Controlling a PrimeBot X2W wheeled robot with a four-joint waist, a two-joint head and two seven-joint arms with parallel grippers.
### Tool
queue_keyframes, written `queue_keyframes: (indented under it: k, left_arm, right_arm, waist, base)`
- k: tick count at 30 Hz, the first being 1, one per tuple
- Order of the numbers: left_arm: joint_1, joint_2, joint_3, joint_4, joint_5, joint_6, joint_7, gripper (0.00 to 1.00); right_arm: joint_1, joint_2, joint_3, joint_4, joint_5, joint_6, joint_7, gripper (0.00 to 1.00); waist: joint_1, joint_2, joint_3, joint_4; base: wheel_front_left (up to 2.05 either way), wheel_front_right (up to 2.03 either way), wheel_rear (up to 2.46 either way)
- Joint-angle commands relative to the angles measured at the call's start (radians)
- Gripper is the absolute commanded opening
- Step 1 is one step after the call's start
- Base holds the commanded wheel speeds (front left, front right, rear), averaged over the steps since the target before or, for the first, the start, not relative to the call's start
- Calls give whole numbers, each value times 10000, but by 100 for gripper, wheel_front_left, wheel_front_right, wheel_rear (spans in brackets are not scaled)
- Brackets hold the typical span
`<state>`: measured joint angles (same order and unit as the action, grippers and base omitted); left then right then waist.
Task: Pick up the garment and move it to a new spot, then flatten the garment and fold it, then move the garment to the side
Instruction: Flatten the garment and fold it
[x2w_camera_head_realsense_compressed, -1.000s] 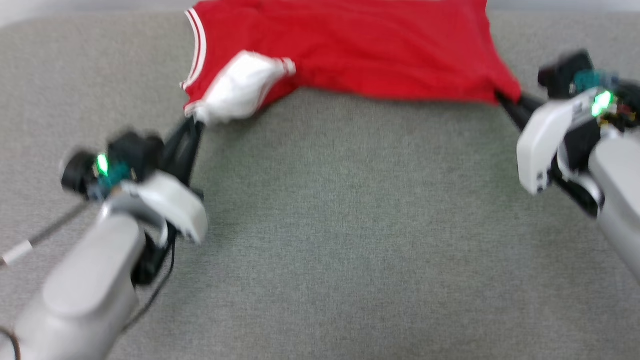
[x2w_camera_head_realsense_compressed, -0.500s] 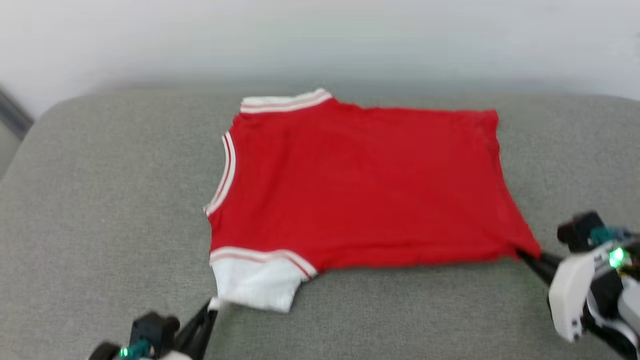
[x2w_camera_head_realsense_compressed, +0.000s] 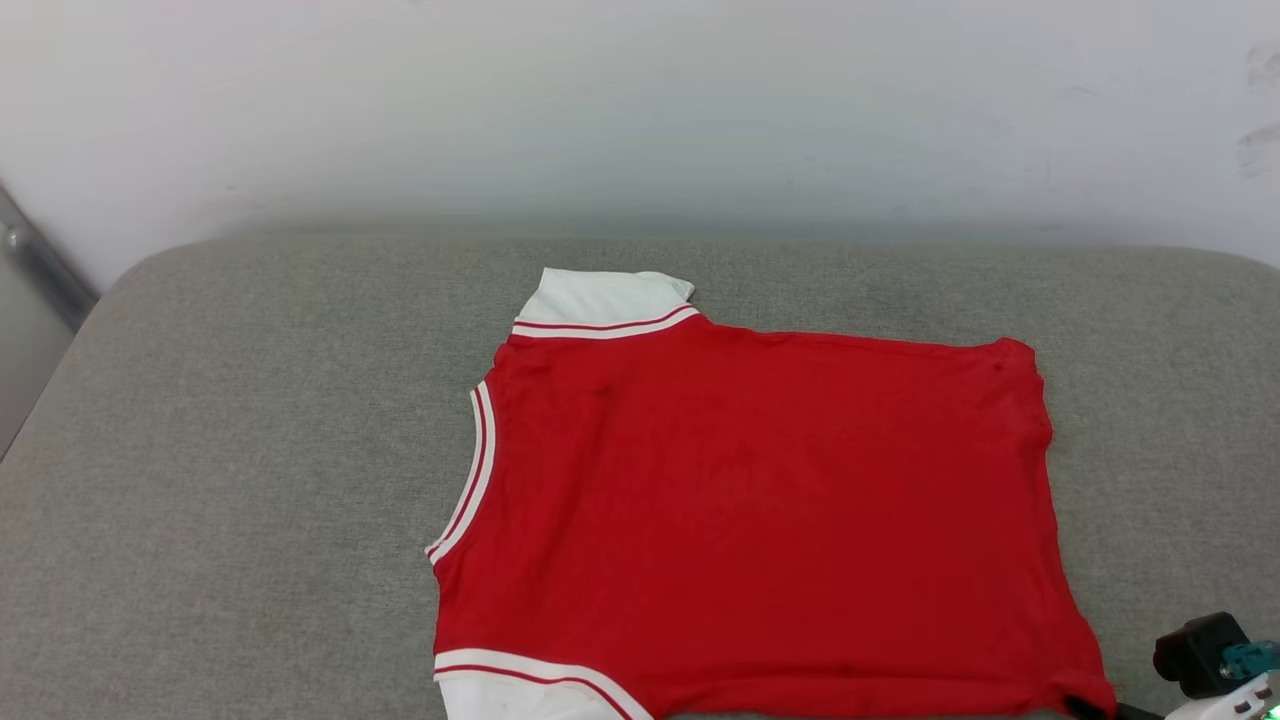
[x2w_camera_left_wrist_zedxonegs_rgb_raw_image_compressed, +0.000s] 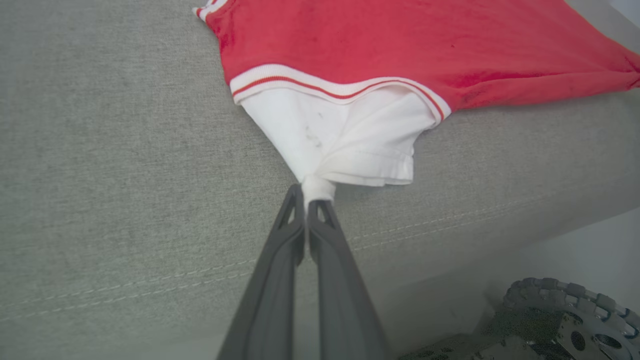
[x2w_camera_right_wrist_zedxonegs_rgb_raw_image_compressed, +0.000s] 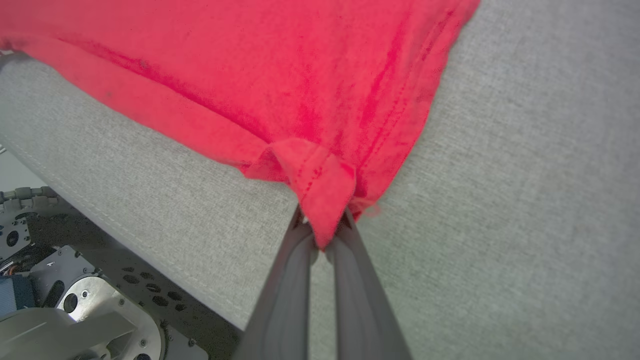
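The red jersey (x2w_camera_head_realsense_compressed: 760, 500) lies spread flat on the grey cushion (x2w_camera_head_realsense_compressed: 250, 450). At its near edge the left fingers (x2w_camera_left_wrist_zedxonegs_rgb_raw_image_compressed: 290, 222) pinch the white sleeve (x2w_camera_left_wrist_zedxonegs_rgb_raw_image_compressed: 340, 135) corner, and the right fingers (x2w_camera_right_wrist_zedxonegs_rgb_raw_image_compressed: 296, 250) clamp a red hem corner.

A broad grey woven-fabric cushion (x2w_camera_head_realsense_compressed: 250, 450) with rounded corners carries a red jersey T-shirt (x2w_camera_head_realsense_compressed: 760, 500) with white, stripe-trimmed sleeves. It lies spread flat, plain side up.

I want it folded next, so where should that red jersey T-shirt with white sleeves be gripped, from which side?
Probably its near edge, from the robot's side: the red jersey T-shirt lies flat, sideways, with white sleeve tip and red hem corner nearest. The left gripper and right gripper pinch those.
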<state>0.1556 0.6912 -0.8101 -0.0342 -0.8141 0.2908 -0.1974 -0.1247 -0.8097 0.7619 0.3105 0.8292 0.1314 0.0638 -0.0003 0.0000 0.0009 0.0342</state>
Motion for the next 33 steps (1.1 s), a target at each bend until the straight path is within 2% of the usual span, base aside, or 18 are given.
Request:
queue_keyframes:
  k: [1,8,19,25,33]
  left_arm:
    - [-54,25,15,-37,56,16,-14,0]
    - [-1452,-59,331,242,558,-251,-168,0]
    - [-4708,-419,673,1568,1312,-1301,-111,0]
    - [-6346,-730,835,2890,1426,-1975,-159,0]
    - [-7633,-1118,853,4888,1554,-2656,-301,0]
  right_arm:
    - [192,-2,-159,-103,-95,-13,97,0]
    - [321,391,-1590,-849,-621,-13,627,0]
    - [-695,947,-3366,-1853,-1566,-13,1495,0]
    - [-1348,1246,-3724,-1950,-1824,-13,1923,0]
    - [-2292,1562,-3434,-1260,-1951,-13,2416,0]
  waist:
    - [3,0,21,-14]
    - [3,0,152,30]
    - [3,0,1283,-251]
    - [3,0,2187,-472]
    - [3,0,3294,-669]
  base:
    - [0,0,0]
    - [0,0,0]
    - [0,0,0]
    - [0,0,0]
    - [0,0,0]
